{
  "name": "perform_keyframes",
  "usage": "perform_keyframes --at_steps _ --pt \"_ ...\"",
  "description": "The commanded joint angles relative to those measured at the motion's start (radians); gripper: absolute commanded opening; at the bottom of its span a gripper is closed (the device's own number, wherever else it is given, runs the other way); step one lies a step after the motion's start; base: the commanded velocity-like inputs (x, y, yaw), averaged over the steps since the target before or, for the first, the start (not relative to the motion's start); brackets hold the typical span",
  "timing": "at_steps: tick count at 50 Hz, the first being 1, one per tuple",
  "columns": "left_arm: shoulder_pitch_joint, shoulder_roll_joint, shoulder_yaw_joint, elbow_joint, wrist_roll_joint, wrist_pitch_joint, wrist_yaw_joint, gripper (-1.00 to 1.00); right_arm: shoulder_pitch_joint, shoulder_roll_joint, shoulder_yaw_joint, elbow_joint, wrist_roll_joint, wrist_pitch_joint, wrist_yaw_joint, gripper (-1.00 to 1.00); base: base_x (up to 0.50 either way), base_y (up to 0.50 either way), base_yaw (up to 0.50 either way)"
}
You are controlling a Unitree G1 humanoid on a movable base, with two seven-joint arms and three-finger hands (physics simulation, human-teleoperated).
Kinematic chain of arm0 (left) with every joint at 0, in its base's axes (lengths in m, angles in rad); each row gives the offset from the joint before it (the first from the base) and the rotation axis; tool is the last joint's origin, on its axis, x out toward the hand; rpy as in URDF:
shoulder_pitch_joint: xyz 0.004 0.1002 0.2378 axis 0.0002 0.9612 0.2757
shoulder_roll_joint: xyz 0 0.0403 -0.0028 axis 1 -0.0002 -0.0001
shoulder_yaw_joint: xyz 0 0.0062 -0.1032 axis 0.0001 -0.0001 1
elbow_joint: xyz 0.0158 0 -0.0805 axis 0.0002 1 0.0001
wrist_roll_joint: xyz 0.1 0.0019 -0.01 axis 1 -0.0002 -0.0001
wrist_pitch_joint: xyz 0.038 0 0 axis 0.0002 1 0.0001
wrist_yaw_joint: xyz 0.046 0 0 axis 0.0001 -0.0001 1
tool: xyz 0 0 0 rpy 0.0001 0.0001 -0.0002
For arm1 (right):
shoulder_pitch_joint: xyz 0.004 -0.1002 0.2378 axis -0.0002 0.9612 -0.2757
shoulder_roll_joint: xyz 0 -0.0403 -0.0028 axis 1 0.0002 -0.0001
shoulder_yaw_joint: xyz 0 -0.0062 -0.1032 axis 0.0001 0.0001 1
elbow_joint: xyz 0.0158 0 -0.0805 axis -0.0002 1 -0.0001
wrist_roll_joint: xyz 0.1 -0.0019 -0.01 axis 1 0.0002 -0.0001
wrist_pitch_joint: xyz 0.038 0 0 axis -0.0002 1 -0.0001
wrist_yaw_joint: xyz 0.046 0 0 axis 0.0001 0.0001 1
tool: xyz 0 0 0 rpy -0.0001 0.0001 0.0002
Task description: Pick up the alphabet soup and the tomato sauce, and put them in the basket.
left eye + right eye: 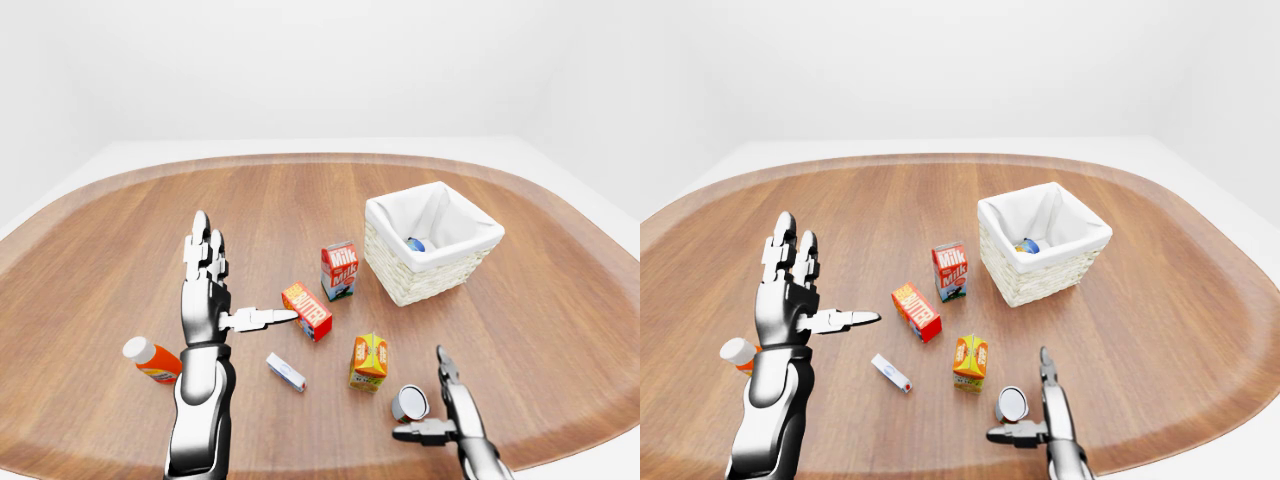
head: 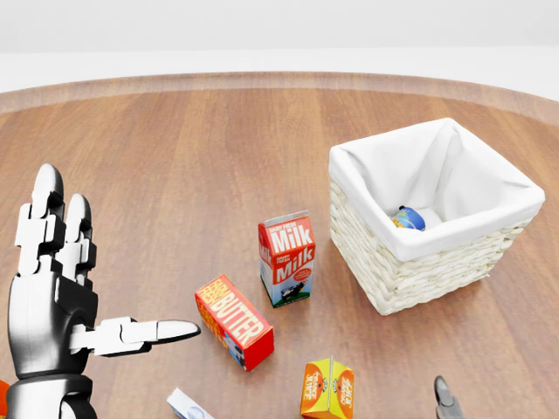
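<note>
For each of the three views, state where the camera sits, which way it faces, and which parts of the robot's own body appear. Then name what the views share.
Left-eye view: on the head, facing down over the wooden table; shows the raised open left hand and forearm, and the right hand beside a can standing upright.
Right-eye view: its twin, set slightly aside; the same body parts show.
Head view: on the head, a tighter framing; left hand at left, only a right fingertip at the bottom edge.
Shared: the basket, milk carton and butter box.
</note>
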Motion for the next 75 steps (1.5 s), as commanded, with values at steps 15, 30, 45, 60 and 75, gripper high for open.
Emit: perform_keyframes --at_steps 15,30,45,60,75 --pt "0.006 0.003 0.002 0.012 0.001 -0.001 -0.014 1.0 -0.103 -0.038 0.042 0.267 -0.035 0.0 -0.097 1.0 0.0 0.0 0.0" --pt "0.006 0.003 0.002 0.012 0.001 0.0 -0.014 1.0 -0.087 -0.04 0.065 0.216 -0.037 0.0 -0.095 0.04 0.0 0.0 0.0" --pt "0.006 0.003 0.002 0.012 0.001 0.0 -0.014 1.0 -0.038 -0.03 0.071 0.127 -0.062 0.0 -0.104 -1.0 0.0 0.0 0.0" --pt "0.006 0.003 0.002 0.012 0.001 0.0 -0.013 1.0 0.081 -0.006 0.062 -0.105 -0.071 0.0 -0.079 -1.0 0.0 0.0 0.0" --pt "0.006 0.003 0.002 0.012 0.001 0.0 -0.014 1.0 0.264 0.082 -0.01 -0.43 0.013 0.0 0.037 -1.0 0.0 0.0 0.0"
